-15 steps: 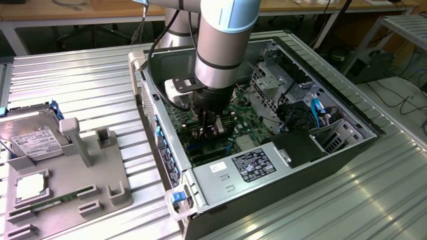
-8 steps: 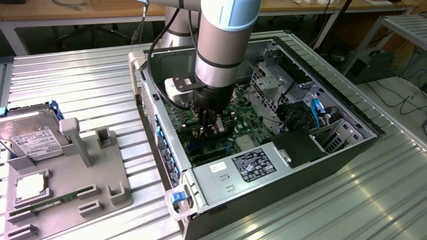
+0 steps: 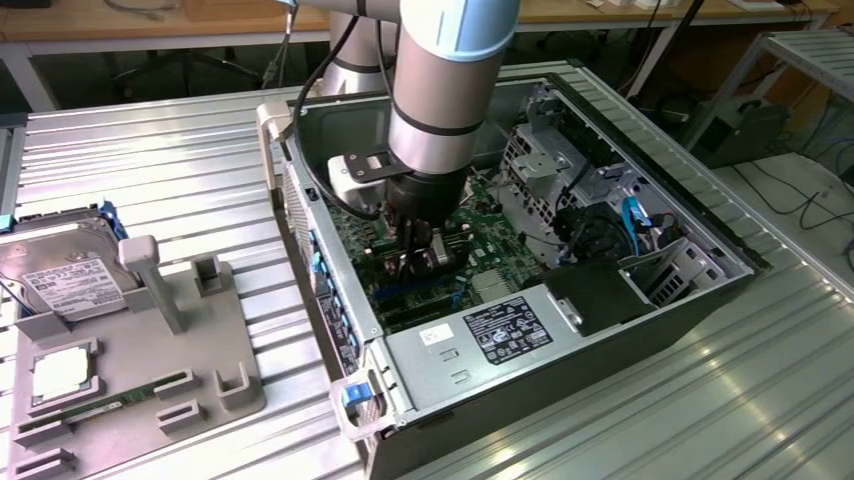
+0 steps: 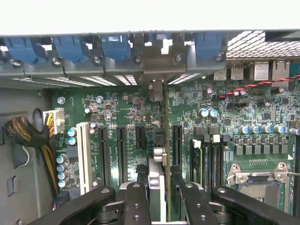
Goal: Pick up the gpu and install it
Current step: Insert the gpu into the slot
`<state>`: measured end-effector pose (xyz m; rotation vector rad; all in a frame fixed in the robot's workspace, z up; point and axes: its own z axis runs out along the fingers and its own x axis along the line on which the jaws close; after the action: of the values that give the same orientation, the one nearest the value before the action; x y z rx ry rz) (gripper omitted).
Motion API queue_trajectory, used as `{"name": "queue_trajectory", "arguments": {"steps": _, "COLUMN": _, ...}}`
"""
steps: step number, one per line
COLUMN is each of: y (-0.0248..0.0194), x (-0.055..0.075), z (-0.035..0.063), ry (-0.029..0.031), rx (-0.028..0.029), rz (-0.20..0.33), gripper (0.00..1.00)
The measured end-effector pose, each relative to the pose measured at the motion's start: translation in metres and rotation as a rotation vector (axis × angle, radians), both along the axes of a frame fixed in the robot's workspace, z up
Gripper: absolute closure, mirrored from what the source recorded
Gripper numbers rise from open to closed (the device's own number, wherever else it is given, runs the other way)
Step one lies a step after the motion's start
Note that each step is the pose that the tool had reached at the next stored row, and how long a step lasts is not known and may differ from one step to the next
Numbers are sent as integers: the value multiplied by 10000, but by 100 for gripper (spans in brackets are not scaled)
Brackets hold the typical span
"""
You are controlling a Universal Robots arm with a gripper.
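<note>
Gpu (image 4: 162, 140) stands on edge between the gripper (image 4: 159, 187) fingers, clamped, low over the green motherboard (image 4: 262, 136) among the black slots, its bracket end up by the blue clips (image 4: 115, 47) at the case wall; arm (image 3: 434, 120) reaches down into the open computer case (image 3: 667, 290); hard drive (image 3: 60, 270) sits on the grey holder tray (image 3: 200, 370) at the exterior view's left.

Open PC case (image 3: 694, 215) lies on its side on the ribbed metal table (image 3: 160, 170), motherboard (image 4: 262, 140) exposed, blue slot clips (image 4: 115, 47) along the rear edge, white connector (image 4: 56, 121) beside a braided cable bundle (image 4: 23, 133), silver power supply (image 3: 514, 330) with a black label at the near end. At the exterior view's left, a grey fixture tray (image 3: 147, 370) holds a silver hard drive (image 3: 60, 275), a CPU chip (image 3: 63, 372) and a green memory stick (image 3: 94, 408)
</note>
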<state>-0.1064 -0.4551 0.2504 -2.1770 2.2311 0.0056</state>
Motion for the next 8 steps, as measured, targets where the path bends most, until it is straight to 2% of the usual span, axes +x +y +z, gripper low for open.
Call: {"name": "queue_trajectory", "arguments": {"steps": 8, "y": 42, "x": -1, "z": -1, "ry": 0, "rx": 0, "rz": -1, "gripper": 70}}
